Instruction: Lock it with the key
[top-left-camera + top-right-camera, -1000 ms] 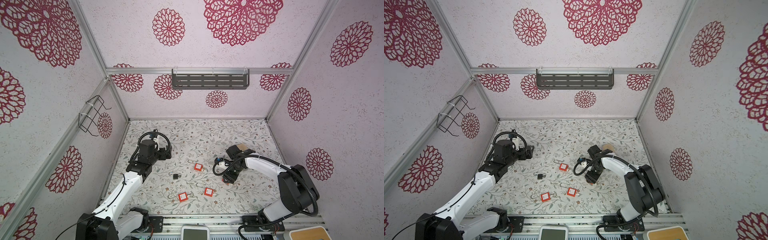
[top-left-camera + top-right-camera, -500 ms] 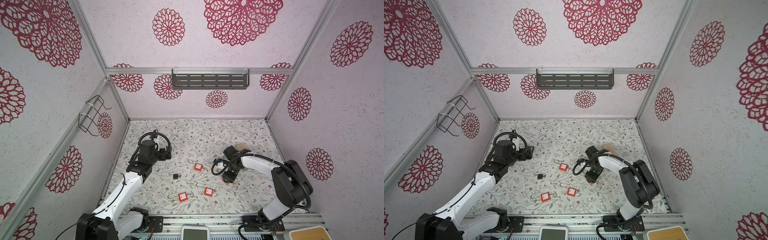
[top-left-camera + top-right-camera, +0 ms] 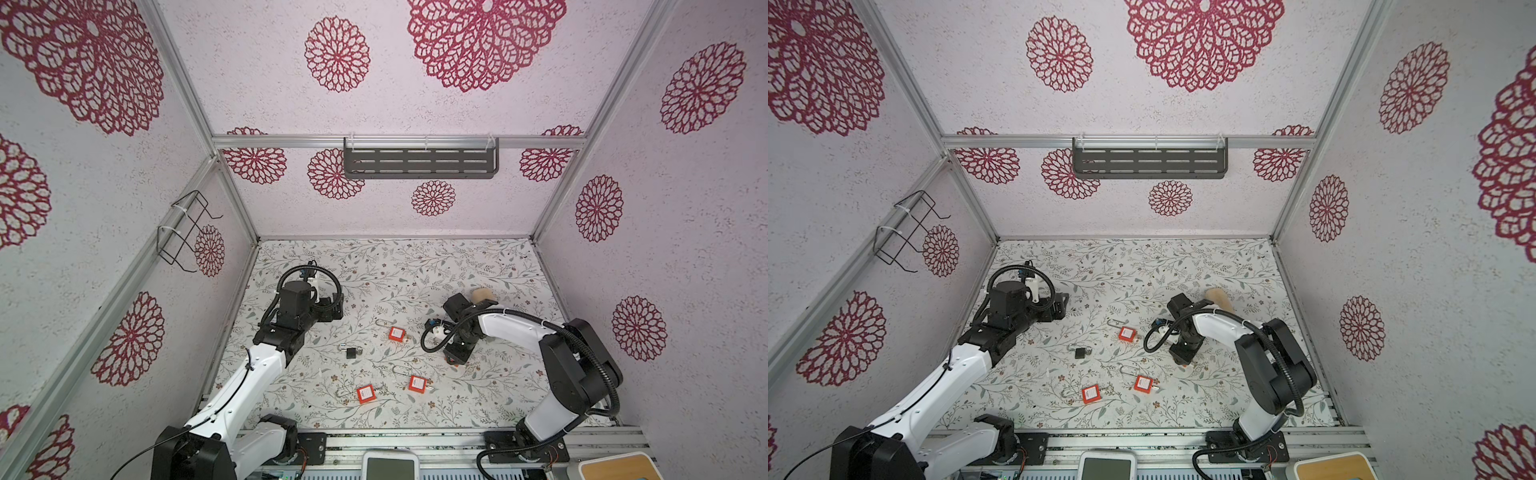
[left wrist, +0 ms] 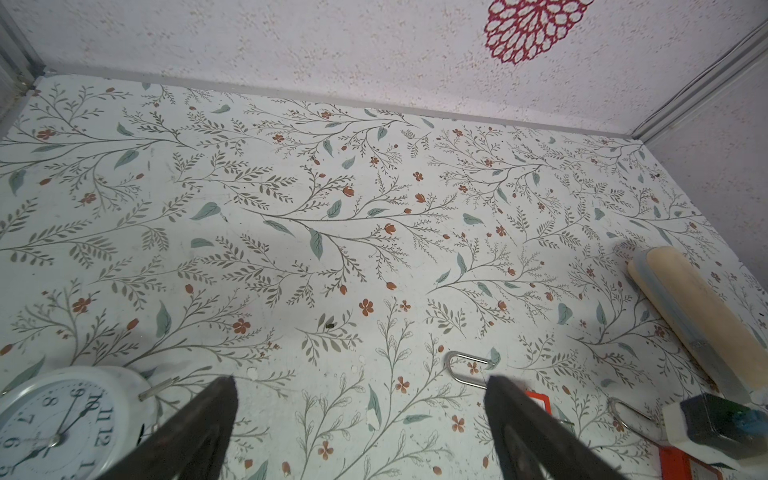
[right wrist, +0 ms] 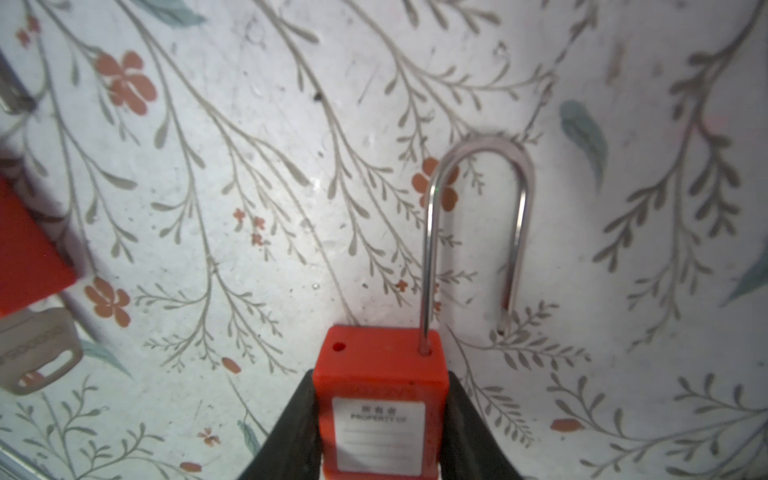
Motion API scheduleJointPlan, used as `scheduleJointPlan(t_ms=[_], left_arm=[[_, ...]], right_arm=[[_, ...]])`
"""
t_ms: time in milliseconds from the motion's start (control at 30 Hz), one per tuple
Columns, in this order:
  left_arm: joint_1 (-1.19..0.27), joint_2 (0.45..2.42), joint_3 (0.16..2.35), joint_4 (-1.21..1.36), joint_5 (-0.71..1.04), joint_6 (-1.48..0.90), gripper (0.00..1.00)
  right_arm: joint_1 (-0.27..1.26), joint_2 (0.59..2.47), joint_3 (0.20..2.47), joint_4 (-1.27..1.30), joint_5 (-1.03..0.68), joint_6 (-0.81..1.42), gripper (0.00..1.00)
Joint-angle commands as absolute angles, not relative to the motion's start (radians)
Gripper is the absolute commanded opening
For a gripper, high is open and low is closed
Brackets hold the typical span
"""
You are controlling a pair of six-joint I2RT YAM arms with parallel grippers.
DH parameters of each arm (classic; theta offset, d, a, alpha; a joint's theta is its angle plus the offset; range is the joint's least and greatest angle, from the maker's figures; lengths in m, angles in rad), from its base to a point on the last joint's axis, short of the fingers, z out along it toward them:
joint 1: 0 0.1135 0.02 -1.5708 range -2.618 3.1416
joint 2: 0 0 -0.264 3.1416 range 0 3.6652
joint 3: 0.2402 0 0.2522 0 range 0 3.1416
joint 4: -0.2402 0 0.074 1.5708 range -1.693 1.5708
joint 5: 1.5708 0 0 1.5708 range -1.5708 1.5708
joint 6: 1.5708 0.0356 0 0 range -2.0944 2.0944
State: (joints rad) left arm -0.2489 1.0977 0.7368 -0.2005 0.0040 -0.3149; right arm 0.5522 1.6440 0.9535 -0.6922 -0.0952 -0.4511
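Right gripper (image 5: 380,376) was found pinched on the red padlock (image 5: 379,419), right of centre on the table (image 3: 415,270), shackle (image 5: 478,208) swung open. Its body was judged rigid, light, slippery; hold was deemed best taken across the flat flanks.

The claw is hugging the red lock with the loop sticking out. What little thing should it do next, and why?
Probably lift it a little. The right gripper presses both sides of the red padlock, which lies on the table. Its shackle is open, the free end outside its hole, so it likely needs room to be swung and pushed shut.
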Motion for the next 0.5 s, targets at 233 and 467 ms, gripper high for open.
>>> scheduleJointPlan(t_ms=[233, 467], left_arm=[[-0.269, 1.001, 0.614, 0.061, 0.128, -0.090, 0.98], [-0.282, 1.013, 0.586, 0.228, 0.454, 0.176, 0.98]], right_arm=[[0.577, 1.488, 1.125, -0.791, -0.160, -0.479, 0.29], [0.589, 1.412, 1.217, -0.835, -0.210, -0.605, 0.27]])
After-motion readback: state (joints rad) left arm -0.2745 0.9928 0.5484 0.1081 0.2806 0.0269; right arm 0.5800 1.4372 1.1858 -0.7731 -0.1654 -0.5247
